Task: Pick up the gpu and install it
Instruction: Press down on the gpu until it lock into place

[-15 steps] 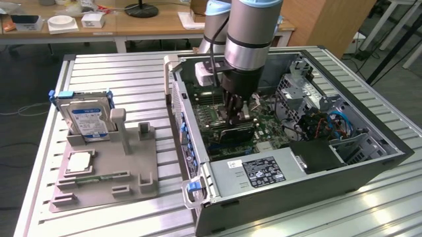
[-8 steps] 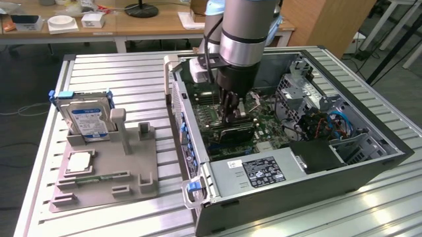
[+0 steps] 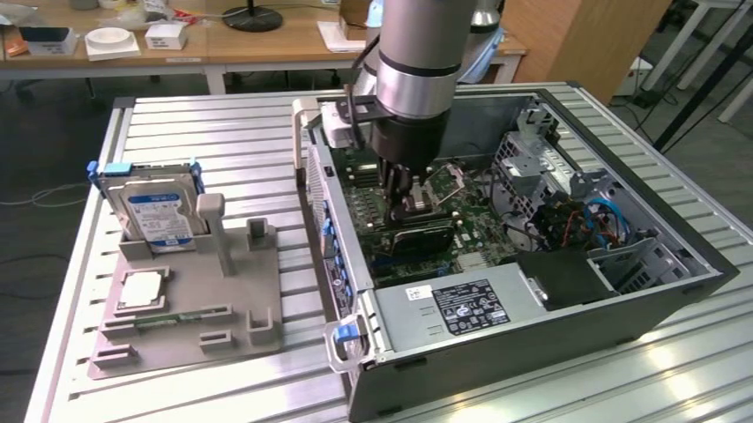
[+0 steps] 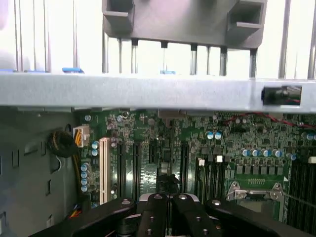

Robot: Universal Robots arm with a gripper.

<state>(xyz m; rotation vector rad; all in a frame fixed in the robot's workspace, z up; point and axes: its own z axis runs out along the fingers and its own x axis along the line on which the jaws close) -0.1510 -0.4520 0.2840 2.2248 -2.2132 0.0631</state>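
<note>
Inside the open computer case (image 3: 659,291), the gripper (image 3: 410,196) is low over the motherboard (image 3: 471,225), jaws pressed together.

- Progress: the gpu (image 3: 414,236), a flat black card, sits on edge among the board's slots just below the jaws. Judged as being seated or already seated; I cannot tell whether the jaws pinch its upper edge or merely press on it. Pick-up looks done. Full seating is not confirmable.
- Left on the worktop: grey fixture (image 3: 189,304) holding the hard drive (image 3: 159,216) with blue label, upright at its far end, and a green memory stick (image 3: 182,317) near its front.

View differences:
- Exterior: whole case, power supply (image 3: 465,308) at the near end, fixture, card position.
- Wrist: fingers (image 4: 153,215) meeting in the foreground, expansion slots (image 4: 143,165) beyond, a white slot (image 4: 103,170), the CPU socket (image 4: 256,190), the case wall (image 4: 148,93), fixture (image 4: 182,22) past it. The card itself is not clearly distinguishable.
</note>
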